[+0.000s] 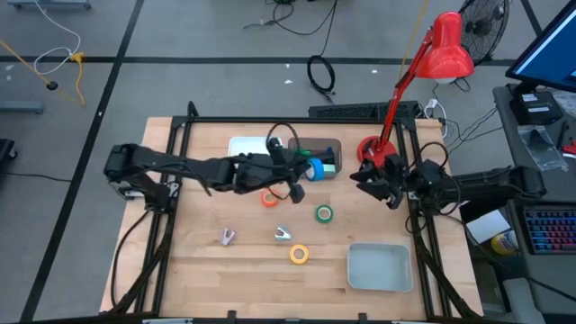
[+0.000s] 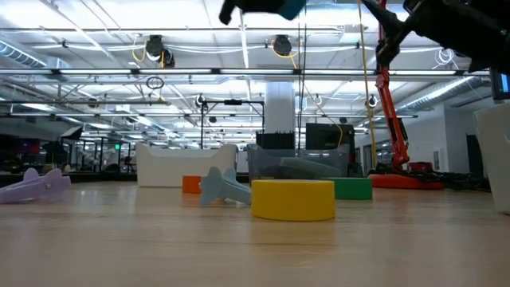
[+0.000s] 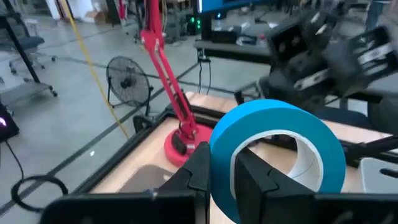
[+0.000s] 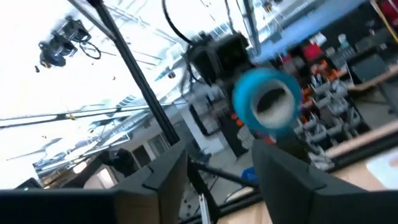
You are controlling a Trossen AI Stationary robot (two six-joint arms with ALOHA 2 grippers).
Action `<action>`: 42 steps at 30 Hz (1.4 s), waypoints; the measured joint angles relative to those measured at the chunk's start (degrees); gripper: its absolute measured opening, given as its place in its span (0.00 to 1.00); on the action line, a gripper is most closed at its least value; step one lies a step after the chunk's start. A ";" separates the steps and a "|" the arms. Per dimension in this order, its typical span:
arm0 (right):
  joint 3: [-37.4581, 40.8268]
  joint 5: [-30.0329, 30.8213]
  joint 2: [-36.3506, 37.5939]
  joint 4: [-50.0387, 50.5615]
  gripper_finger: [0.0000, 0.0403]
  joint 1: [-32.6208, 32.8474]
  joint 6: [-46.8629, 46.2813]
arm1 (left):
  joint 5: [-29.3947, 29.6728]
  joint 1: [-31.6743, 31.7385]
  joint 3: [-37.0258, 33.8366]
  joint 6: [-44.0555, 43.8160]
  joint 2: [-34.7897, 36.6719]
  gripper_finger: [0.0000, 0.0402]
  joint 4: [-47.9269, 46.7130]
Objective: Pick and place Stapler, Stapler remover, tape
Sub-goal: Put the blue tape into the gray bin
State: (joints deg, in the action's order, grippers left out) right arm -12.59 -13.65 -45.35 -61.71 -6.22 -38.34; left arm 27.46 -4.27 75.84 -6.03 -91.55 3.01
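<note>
The light wooden desk carries an orange tape roll, a green tape roll, a yellow tape roll, a lilac plastic piece, a pale blue plastic piece, a grey shallow tray, a white tray and a red lamp base.

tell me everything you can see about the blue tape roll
The blue tape roll is a ring of bright blue tape with a pale, whitish core and an open centre. It is off the table, held by the left pincer, whose dark fingers pinch one side of the ring, one outside and one through the hole. From above it sits near the clear container at the table's far side. The right wrist view shows it raised in the air.
</note>
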 joint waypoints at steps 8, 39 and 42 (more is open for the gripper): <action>-4.27 -0.13 -7.15 -0.19 0.51 0.02 9.06 | -0.35 1.23 0.00 -1.67 -5.83 0.09 10.75; -11.31 -1.92 -16.04 2.34 0.50 -0.02 11.52 | -2.58 1.46 -0.14 -7.05 -7.57 0.09 12.34; -11.35 -1.98 -16.04 2.20 0.50 -0.02 11.60 | -2.89 1.08 -0.16 -7.11 -7.35 0.09 13.13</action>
State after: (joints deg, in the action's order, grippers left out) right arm -23.94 -15.63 -61.39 -59.51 -6.24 -26.74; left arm 24.57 -3.19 75.68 -13.14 -98.89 16.14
